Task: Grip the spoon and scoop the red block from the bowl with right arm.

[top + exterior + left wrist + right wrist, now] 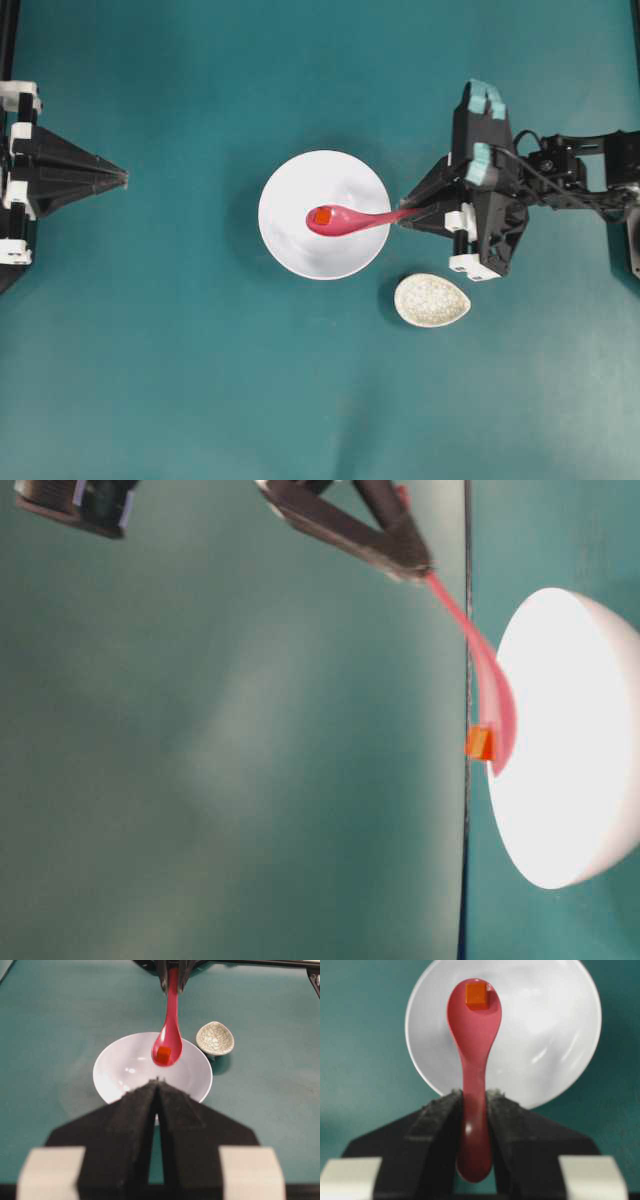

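Even overhead light, blown-out glare on the bowl (575, 740), blurred foreground pincer (158, 1085).

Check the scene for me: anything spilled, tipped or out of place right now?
Nothing stands out. The red block sits in the spoon, held by the right gripper over the upright white bowl. The speckled dish stands apart.

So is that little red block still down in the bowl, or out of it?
Out: the red block sits in the scoop of the spoon, which the right gripper holds lifted above the bowl, as the table-level view shows.
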Robot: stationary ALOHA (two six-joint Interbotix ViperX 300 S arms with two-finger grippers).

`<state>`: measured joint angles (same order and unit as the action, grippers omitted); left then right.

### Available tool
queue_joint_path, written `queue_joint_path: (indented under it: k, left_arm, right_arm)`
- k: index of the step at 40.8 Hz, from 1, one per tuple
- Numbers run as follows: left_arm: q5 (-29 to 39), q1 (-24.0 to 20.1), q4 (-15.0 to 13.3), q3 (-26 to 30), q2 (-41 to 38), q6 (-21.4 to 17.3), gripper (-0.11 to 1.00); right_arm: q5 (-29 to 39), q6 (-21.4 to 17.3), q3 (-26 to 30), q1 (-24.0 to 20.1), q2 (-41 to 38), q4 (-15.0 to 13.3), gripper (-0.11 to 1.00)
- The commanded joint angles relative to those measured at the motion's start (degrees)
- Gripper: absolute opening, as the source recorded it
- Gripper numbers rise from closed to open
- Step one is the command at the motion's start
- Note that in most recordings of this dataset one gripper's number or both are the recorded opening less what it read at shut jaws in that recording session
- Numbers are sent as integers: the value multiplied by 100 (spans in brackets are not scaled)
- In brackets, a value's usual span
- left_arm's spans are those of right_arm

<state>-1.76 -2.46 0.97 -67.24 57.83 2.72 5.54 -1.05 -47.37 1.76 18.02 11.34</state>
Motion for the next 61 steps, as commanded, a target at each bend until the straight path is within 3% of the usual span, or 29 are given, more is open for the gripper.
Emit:
queue_joint_path:
  k: [1,15,25,61]
  left_arm:
    - [-26,-26,-9,114,-18,-18,0]
    - [-18,-26,-9,114,-18,-9,0]
    - [-9,-26,-9,123,0,-9,0]
    - [18,-26,-9,141,44,-9,0]
  right_arm:
    - [0,9,202,44,272,-18,25]
    - [888,53,923,334,756,-44,25]
    - [1529,44,1415,369,809,-334,25]
    - [1556,35,1441,369,826,-439,25]
